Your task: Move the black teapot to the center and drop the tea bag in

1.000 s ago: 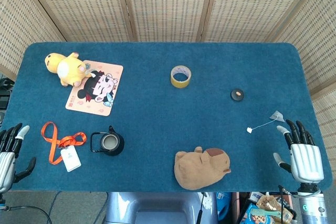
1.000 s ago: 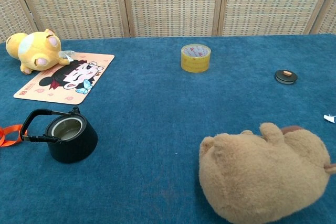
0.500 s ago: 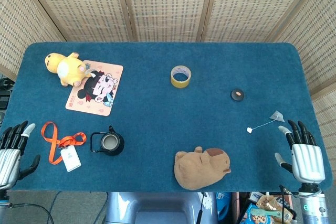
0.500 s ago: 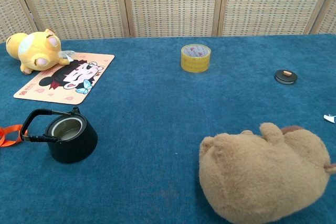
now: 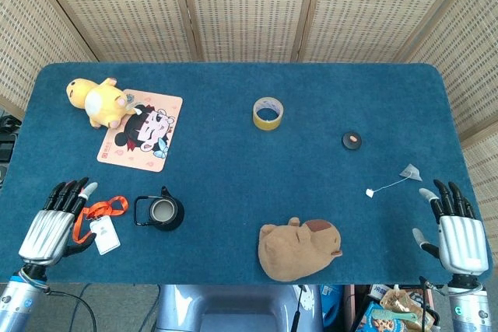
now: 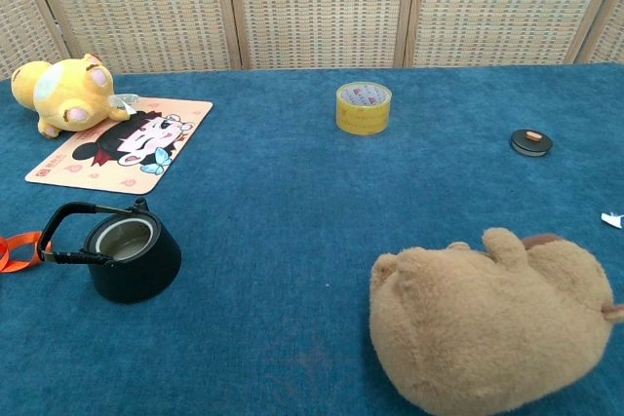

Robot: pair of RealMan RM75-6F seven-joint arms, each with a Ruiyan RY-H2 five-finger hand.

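In the chest view, the lanyard [image 6: 10, 248] is cut off at the left edge, the tea bag [image 6: 611, 220] at the right edge, and the brown plush [image 6: 492, 323] at the bottom right. Neither hand shows there. The teapot's [image 6: 129, 253] contents are too dim to tell.

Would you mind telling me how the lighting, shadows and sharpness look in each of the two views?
Head view: light is even and soft, with no glare on the table, and the black teapot reads sharply. Chest view: equally even light, only a faint shadow beside the teapot; the brown plush looms large at the near edge, slightly soft.
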